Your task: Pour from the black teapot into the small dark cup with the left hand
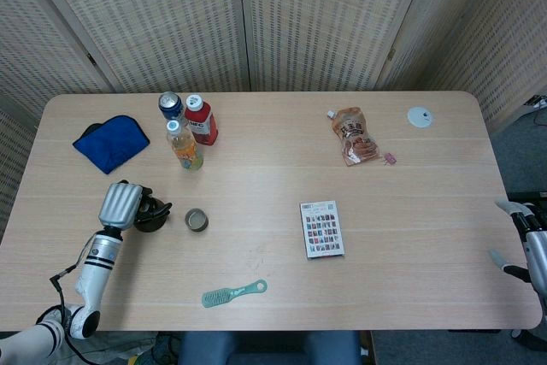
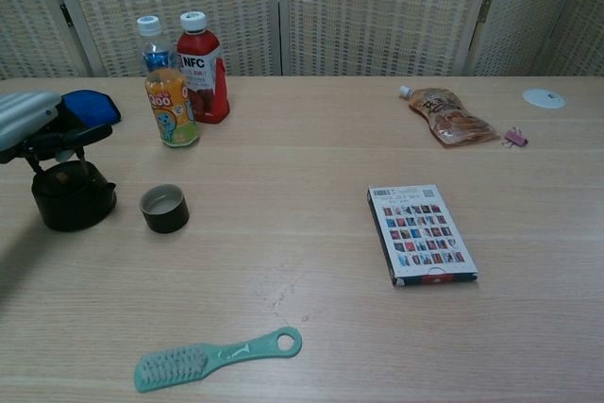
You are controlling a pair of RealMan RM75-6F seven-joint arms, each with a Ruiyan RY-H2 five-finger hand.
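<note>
Black teapot (image 2: 72, 197) sits upright beside the small dark cup (image 2: 164, 209), its handle gripped from the side by the left robot hand (image 1: 125, 203).

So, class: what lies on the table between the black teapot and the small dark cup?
Nothing: only bare table separates the black teapot from the small dark cup, clearest in the chest view.
</note>
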